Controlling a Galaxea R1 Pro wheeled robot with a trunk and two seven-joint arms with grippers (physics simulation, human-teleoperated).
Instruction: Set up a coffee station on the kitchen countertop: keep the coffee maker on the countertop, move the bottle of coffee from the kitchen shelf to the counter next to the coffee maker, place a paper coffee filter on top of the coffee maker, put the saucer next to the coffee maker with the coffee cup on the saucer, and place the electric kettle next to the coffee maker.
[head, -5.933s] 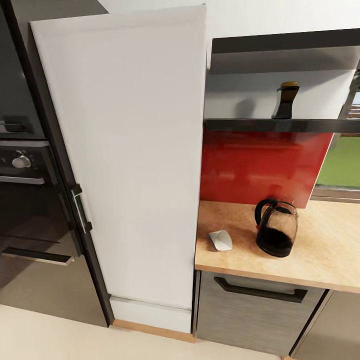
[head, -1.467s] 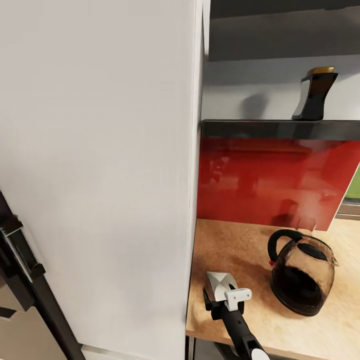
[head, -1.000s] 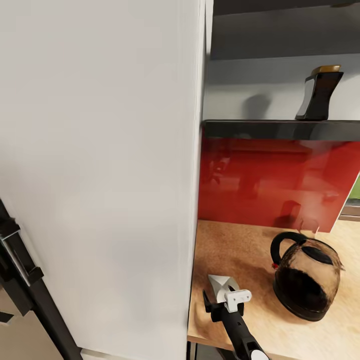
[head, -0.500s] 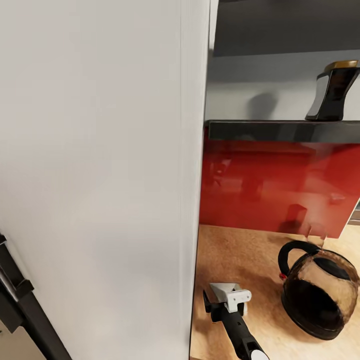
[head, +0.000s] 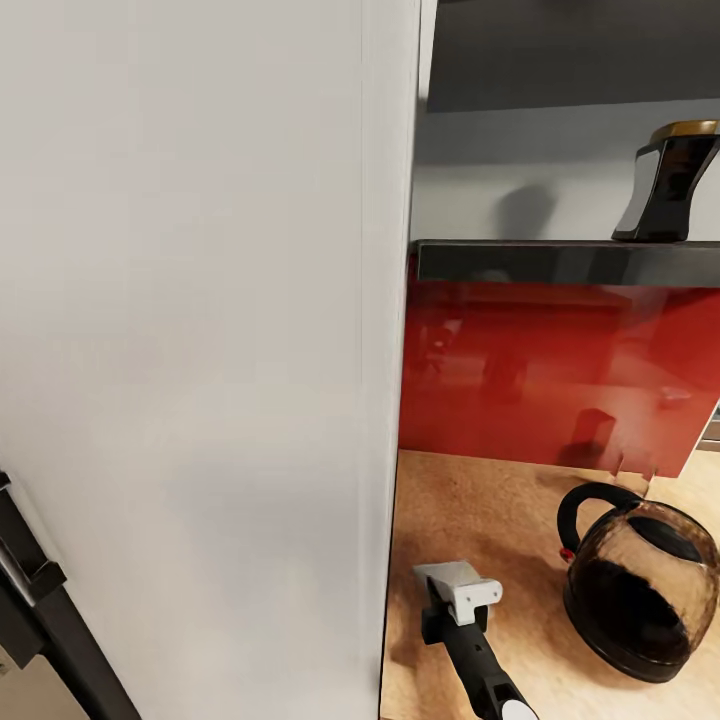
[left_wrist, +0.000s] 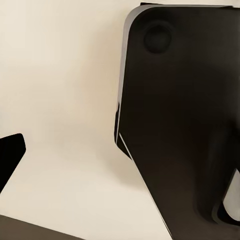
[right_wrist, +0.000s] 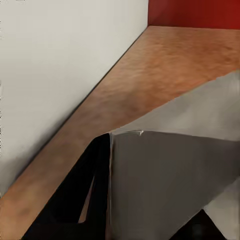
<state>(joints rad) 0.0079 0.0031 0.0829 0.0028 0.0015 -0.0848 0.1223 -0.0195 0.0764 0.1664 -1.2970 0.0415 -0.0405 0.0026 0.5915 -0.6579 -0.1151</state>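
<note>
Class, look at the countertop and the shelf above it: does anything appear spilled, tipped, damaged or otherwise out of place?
Nothing stands out. The electric kettle stands upright on the countertop, the bottle of coffee is upright on the shelf, and the right gripper is at the paper coffee filter. No spill or breakage shows.

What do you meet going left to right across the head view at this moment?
Dark oven edge → tall white cabinet → right gripper on the paper filter → kettle, with the coffee bottle on the shelf above it.
</note>
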